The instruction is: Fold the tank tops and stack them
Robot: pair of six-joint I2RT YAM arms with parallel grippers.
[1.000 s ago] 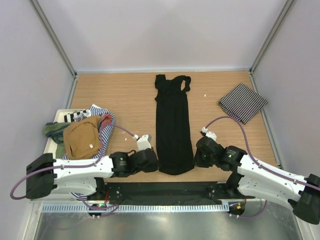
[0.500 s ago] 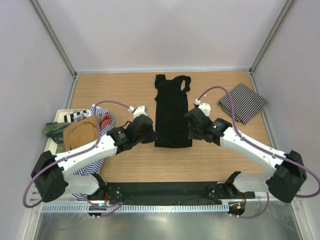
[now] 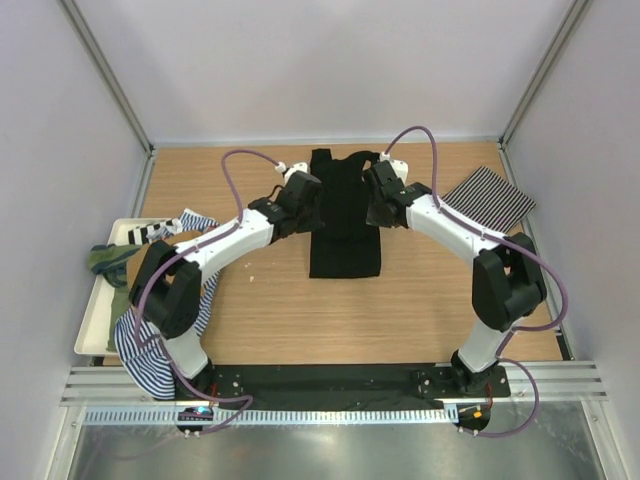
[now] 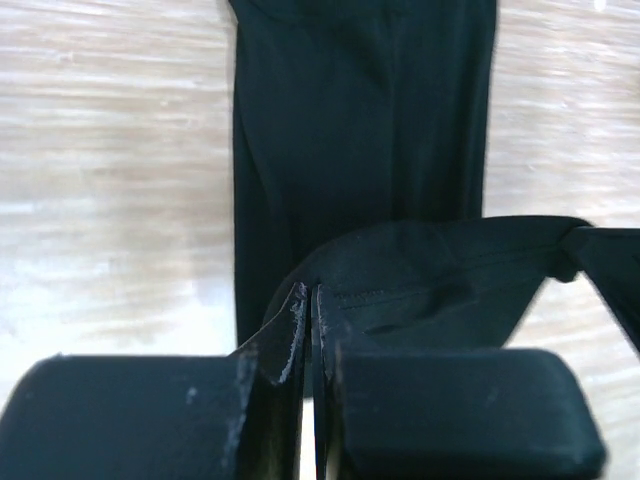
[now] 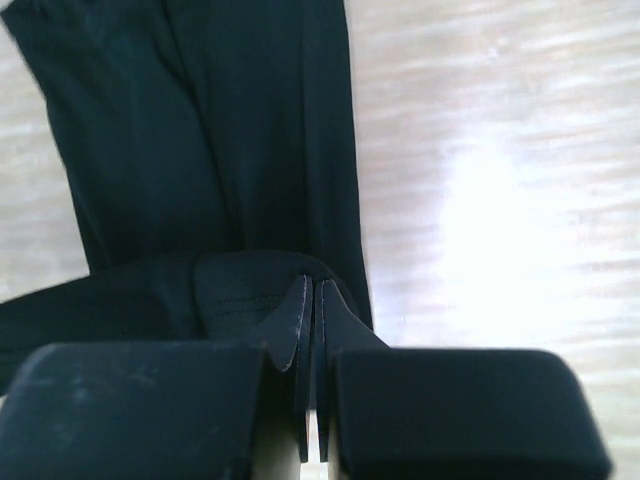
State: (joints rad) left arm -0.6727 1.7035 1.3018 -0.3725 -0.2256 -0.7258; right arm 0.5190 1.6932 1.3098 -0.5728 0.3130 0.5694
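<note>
The plain black tank top [image 3: 344,225] lies in the table's middle, its near hem lifted and carried over its upper part. My left gripper [image 3: 310,200] is shut on the hem's left corner [image 4: 330,290]. My right gripper [image 3: 376,198] is shut on the hem's right corner [image 5: 280,290]. Both hold the hem above the lower layer [image 4: 360,120], which also shows in the right wrist view [image 5: 200,120]. The folded black-and-white striped tank top [image 3: 487,203] lies at the right. A blue-and-white striped top [image 3: 150,345] and a green one [image 3: 108,258] lie at the left.
A white tray [image 3: 92,335] sits at the left edge under the pile of tops. Grey walls enclose the table on three sides. Purple cables arch over both arms. A black rail and metal strip run along the near edge.
Both grippers have carried the black top's near hem from the table's front toward the far end, folding the garment over itself. The tan top still shows on the left pile, partly hidden by my left arm.
</note>
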